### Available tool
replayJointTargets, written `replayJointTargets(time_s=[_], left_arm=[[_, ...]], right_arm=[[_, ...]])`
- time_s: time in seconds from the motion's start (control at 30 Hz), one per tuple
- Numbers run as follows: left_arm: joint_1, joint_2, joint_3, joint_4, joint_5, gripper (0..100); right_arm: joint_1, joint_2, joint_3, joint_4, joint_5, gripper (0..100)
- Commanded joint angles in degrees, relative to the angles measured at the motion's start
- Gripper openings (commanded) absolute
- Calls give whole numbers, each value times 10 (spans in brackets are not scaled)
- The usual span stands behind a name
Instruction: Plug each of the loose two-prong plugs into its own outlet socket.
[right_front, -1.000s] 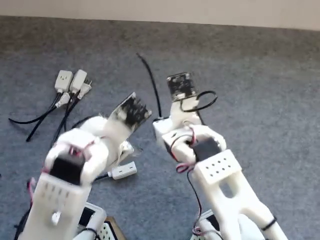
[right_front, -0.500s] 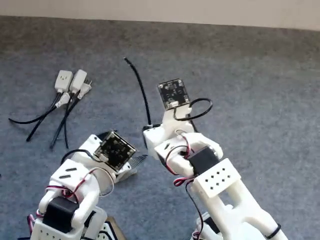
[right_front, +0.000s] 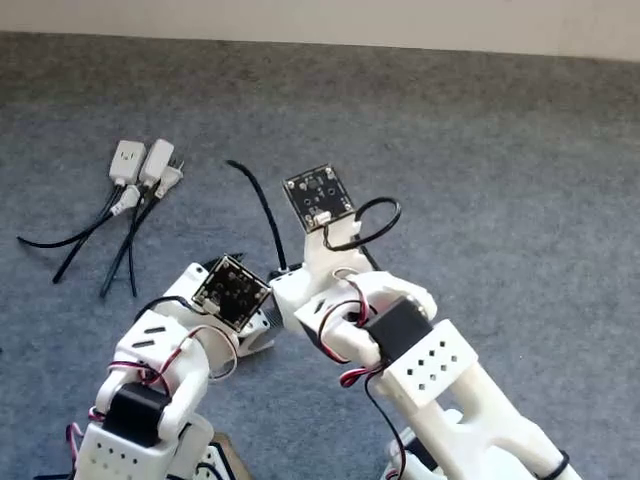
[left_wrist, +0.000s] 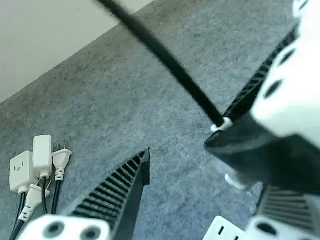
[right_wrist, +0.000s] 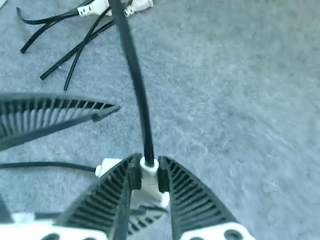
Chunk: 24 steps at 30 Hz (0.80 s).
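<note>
**High view.** The right arm (right_front: 420, 360) is stretched over the near middle of the carpet (right_front: 520, 180), and a black cord (right_front: 258, 215) stands up from under its wrist. In the last second the cord's free end has swung left and nearer. The left arm (right_front: 160, 370) has come down from a raised pose and now crouches beside the right arm. Spare plugs and sockets (right_front: 145, 168) lie bunched toward the carpet's far left corner, where they were.

**Left wrist view.** The left gripper (left_wrist: 200, 160) is spread wide and holds nothing. A socket (left_wrist: 222, 232) lies low between its jaws (just a corner shows).

**Right wrist view.** The right gripper (right_wrist: 148, 160) is clamped on the white plug (right_wrist: 147, 187), with the cord rising from it. The socket (right_wrist: 106, 166) lies on the carpet, well below the plug. They do not touch.

**Reading.** Plug and socket are still apart, so insertion is not yet close. The left gripper is probably placed to steady the socket. The bunched spares remain to be done.
</note>
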Motion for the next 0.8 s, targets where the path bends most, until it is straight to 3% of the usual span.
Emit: replayJointTargets(time_s=[0.0, 0.3, 0.47, 0.77], left_arm=[[-25, 55, -3, -48, 4, 341], [-61, 181, -50, -84, 5, 338], [-60, 179, -49, -85, 5, 338], [-71, 179, -51, -86, 5, 337]], right_arm=[[-6, -25, -68, 59, 29, 4], [22, -21, -77, 121, 89, 4], [59, -20, -65, 129, 120, 4], [58, -19, -34, 128, 127, 4]])
